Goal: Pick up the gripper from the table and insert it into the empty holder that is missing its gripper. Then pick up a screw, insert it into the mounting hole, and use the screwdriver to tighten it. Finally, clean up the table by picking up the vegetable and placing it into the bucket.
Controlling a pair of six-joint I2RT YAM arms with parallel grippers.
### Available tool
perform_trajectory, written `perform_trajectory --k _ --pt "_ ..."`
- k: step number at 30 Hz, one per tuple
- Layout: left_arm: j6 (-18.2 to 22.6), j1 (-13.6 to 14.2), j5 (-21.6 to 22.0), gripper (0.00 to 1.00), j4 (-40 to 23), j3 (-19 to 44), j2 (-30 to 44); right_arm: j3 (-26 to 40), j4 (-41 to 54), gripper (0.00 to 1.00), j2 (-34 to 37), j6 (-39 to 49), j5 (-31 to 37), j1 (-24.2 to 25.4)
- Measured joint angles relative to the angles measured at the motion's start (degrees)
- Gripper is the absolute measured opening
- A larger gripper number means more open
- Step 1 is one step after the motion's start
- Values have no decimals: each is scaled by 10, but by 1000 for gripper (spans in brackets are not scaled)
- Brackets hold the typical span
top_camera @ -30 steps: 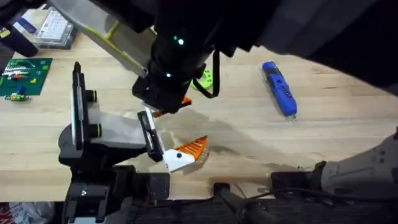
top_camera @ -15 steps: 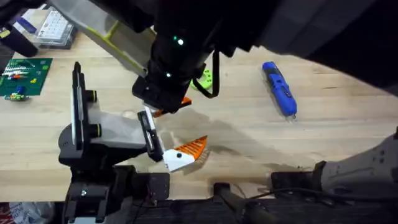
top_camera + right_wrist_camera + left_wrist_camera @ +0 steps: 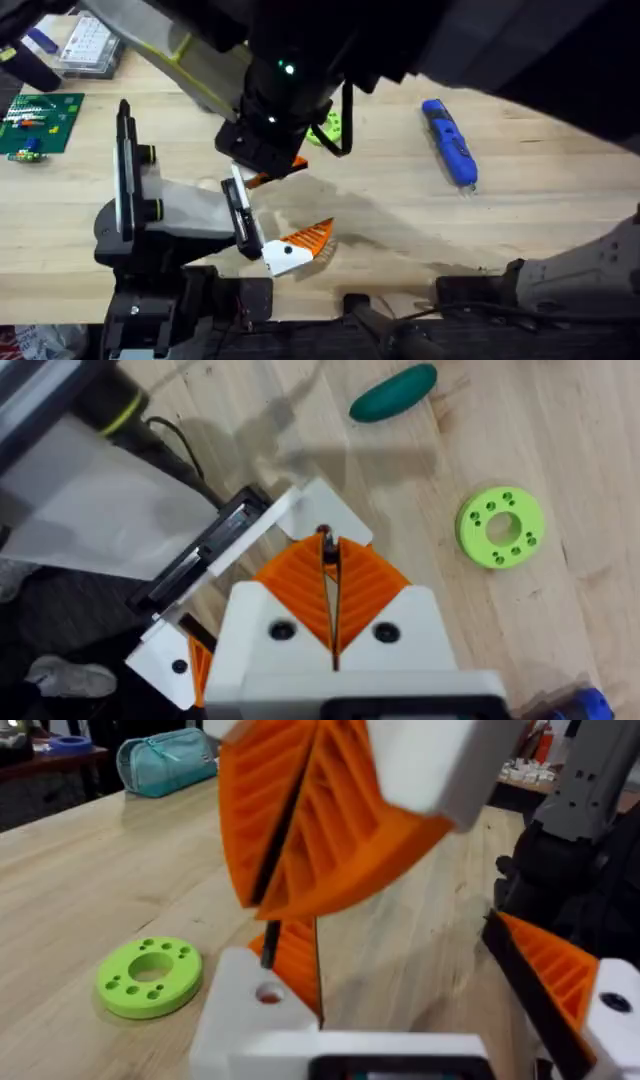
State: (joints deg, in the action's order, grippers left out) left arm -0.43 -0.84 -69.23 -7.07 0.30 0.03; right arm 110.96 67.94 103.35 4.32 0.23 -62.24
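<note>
My right gripper [image 3: 327, 550] is shut on a small dark screw [image 3: 323, 538], right over the white holder [image 3: 305, 505] on the front rail of the gray-and-black gripper body [image 3: 170, 215]. From the left wrist view its orange pads [image 3: 320, 830] hang over a white base with a hole [image 3: 268, 992] and an orange ribbed pad, the gripper [image 3: 295, 960]. The screw tip is just above that hole. A like finger [image 3: 298, 245] sits on the rail's near end. The blue screwdriver [image 3: 450, 143] lies at the right. The dark green vegetable [image 3: 393, 393] lies beyond the holder. The bucket is out of view.
A green disc with holes [image 3: 328, 125] lies just right of the working spot. A green circuit board [image 3: 38, 122] and a clear parts box [image 3: 88, 45] sit at the far left. Bare wood stretches between the disc and the screwdriver. A dark arm hangs large under the overhead camera.
My right gripper has hardly moved over the holder, screw still between its pads. Nothing else has moved.
</note>
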Motion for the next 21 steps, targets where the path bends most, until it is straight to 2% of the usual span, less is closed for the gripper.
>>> perform_trajectory --k 11,21 --pt "-8 0 -1 990 -1 0 1 0 -6 4 33 0 -1 0" --pt "-8 0 0 990 0 0 0 0 -1 3 34 0 -3 0"
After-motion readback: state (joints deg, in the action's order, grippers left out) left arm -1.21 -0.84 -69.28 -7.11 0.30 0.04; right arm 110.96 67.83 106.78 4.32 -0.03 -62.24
